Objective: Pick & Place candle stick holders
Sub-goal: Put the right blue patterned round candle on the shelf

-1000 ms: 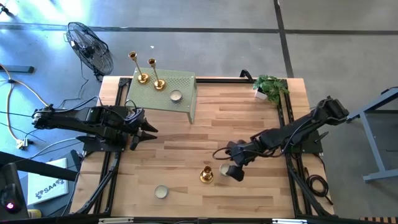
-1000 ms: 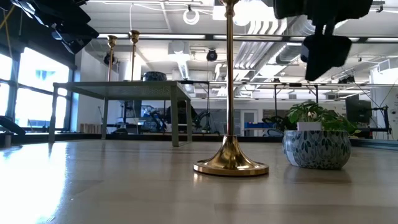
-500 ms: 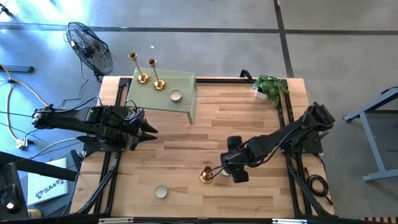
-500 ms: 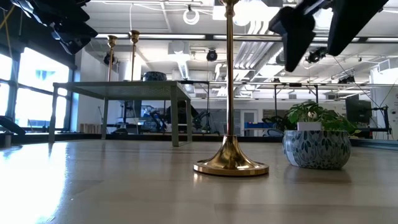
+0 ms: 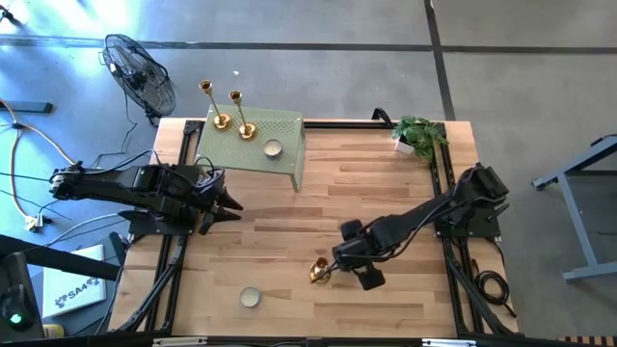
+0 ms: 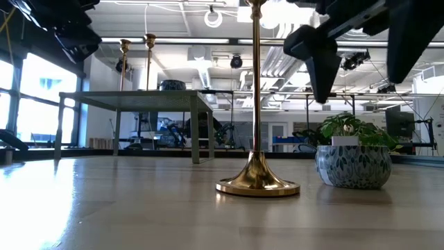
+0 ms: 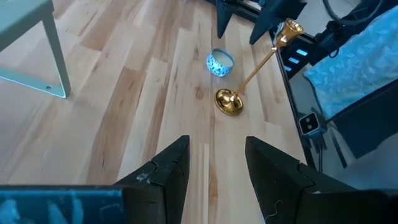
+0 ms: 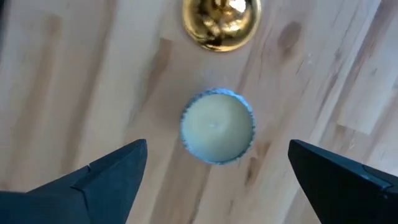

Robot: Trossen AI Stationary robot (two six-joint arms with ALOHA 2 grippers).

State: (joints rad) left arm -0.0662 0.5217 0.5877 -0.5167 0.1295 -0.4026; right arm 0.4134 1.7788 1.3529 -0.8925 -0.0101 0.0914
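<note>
Right gripper (image 5: 339,266) hovering, jaws spread wide; upright candlestick (image 5: 319,271) just at nine o'clock. Left gripper (image 5: 234,203) far off, jaws spread, idle.

My right pincer (image 5: 339,262) hovers just beside the lone candle stick holder (image 5: 320,271); two others (image 5: 232,114) stand on the green stand (image 5: 280,145).

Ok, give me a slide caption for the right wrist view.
Open right gripper hovering above a small candle cup, with the gold candle stick holder base just beyond it on the wooden table.
</note>
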